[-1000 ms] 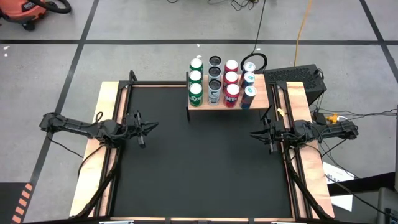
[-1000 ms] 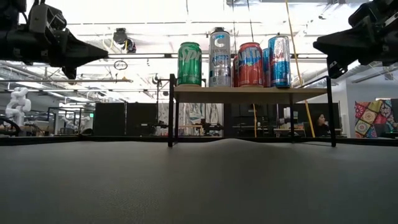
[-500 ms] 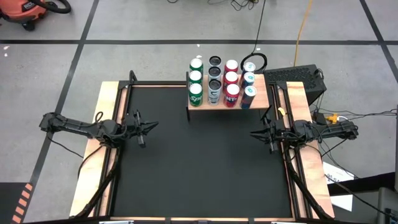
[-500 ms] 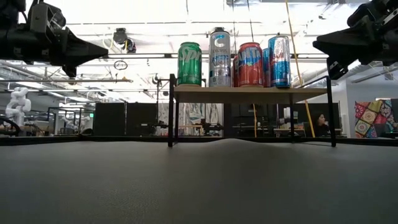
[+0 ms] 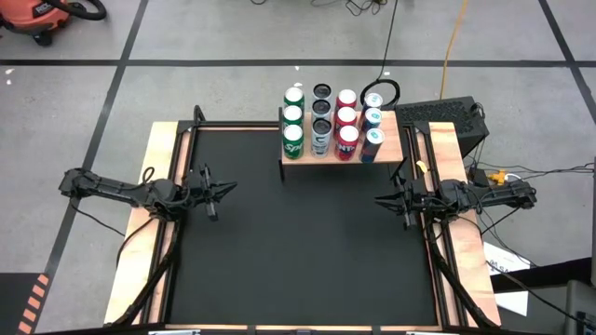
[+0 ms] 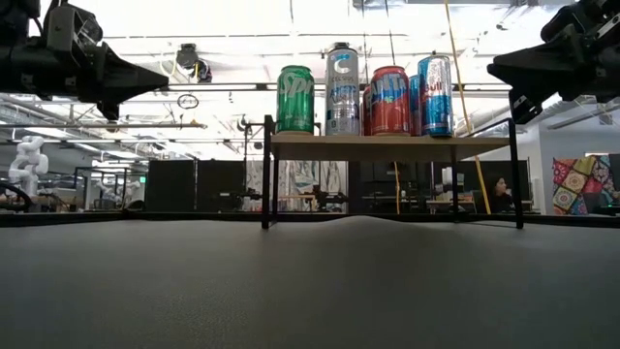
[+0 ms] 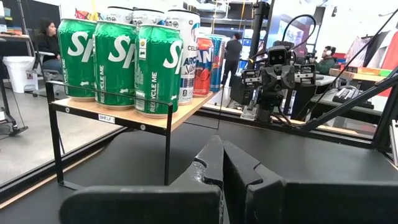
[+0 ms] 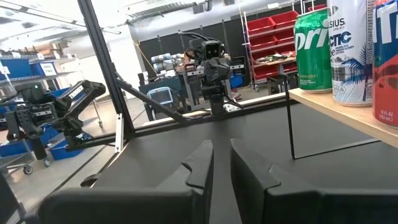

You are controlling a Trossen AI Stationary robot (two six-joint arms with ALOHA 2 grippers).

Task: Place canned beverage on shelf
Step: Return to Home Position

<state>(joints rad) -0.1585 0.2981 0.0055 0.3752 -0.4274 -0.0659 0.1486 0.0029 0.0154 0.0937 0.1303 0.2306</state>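
Nearest in, the left gripper point(image 5: 227, 189) hangs above the left edge of the black mat point(image 5: 298, 261), its fingers point(image 7: 210, 163) drawn almost together with nothing between them. The right gripper point(image 5: 382, 199) mirrors it over the mat's right edge, its fingers point(image 8: 198, 163) likewise a thin slit apart and empty. Both point inward, well apart from each other, with bare mat between. The job now looks like settling into the rest pose, which is best done by holding both arms level and raised, fingers narrow, with no swing toward the far side. Farther back, at the mat's far edge, stands the shelf point(image 5: 393, 138), holding four rows: green cans point(image 5: 293, 130), silver cans point(image 5: 321, 126), red cans point(image 5: 346, 130) and blue cans point(image 5: 372, 133). The front cans sit close to the plank's near lip, and the blue row is nearest the right arm, so that corner and the thin black legs are the edges to keep clear of. A bare strip of plank shows at the right end. Beyond, people sit in the room, far off.
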